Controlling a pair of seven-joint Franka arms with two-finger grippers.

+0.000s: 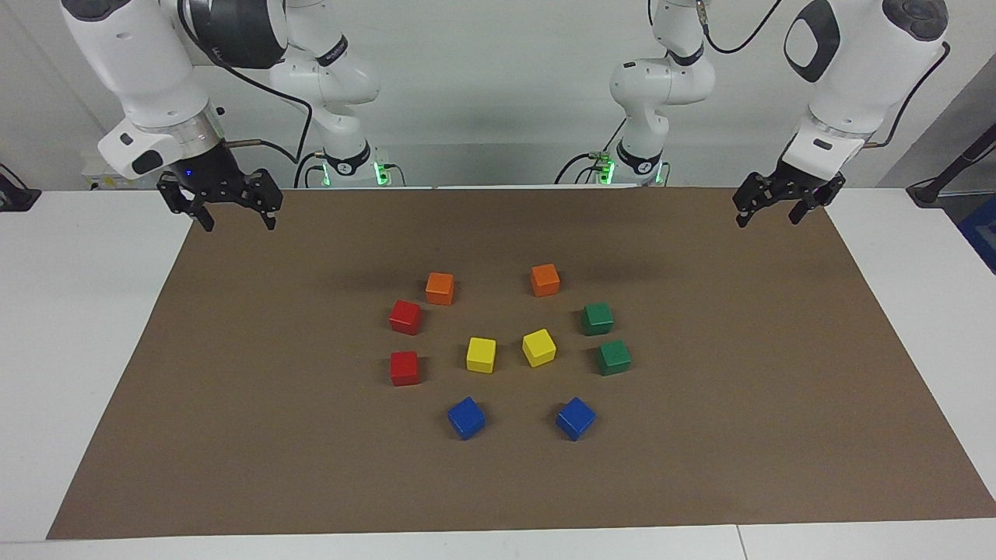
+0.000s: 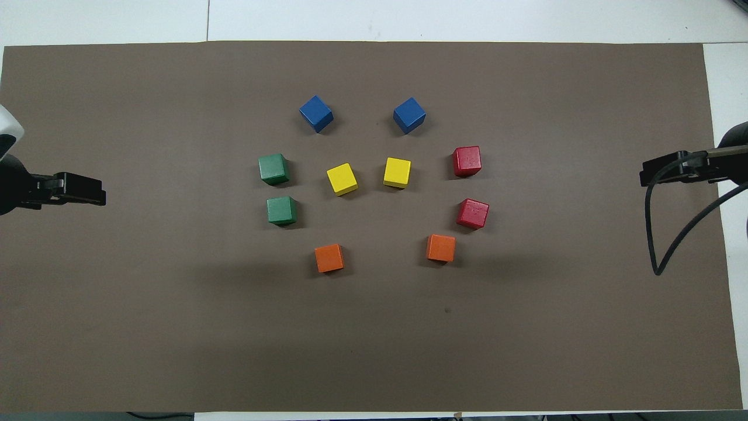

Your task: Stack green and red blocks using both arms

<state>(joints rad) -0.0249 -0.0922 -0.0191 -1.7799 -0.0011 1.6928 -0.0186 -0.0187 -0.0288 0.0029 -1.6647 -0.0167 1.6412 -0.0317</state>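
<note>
Two green blocks (image 1: 597, 318) (image 1: 614, 356) lie side by side on the brown mat toward the left arm's end, also seen from overhead (image 2: 274, 168) (image 2: 281, 210). Two red blocks (image 1: 405, 317) (image 1: 405, 368) lie toward the right arm's end (image 2: 467, 161) (image 2: 473, 213). All of them rest flat and apart from each other. My left gripper (image 1: 767, 221) (image 2: 87, 192) hangs open and empty over the mat's edge at its own end. My right gripper (image 1: 240, 224) (image 2: 654, 172) hangs open and empty over the mat's edge at the other end.
Two orange cubes (image 1: 440, 288) (image 1: 545, 279) lie nearest the robots. Two yellow cubes (image 1: 481, 354) (image 1: 538, 347) sit in the middle of the ring. Two blue cubes (image 1: 466, 418) (image 1: 575, 418) lie farthest out. White table (image 1: 78, 327) borders the brown mat (image 1: 739, 435).
</note>
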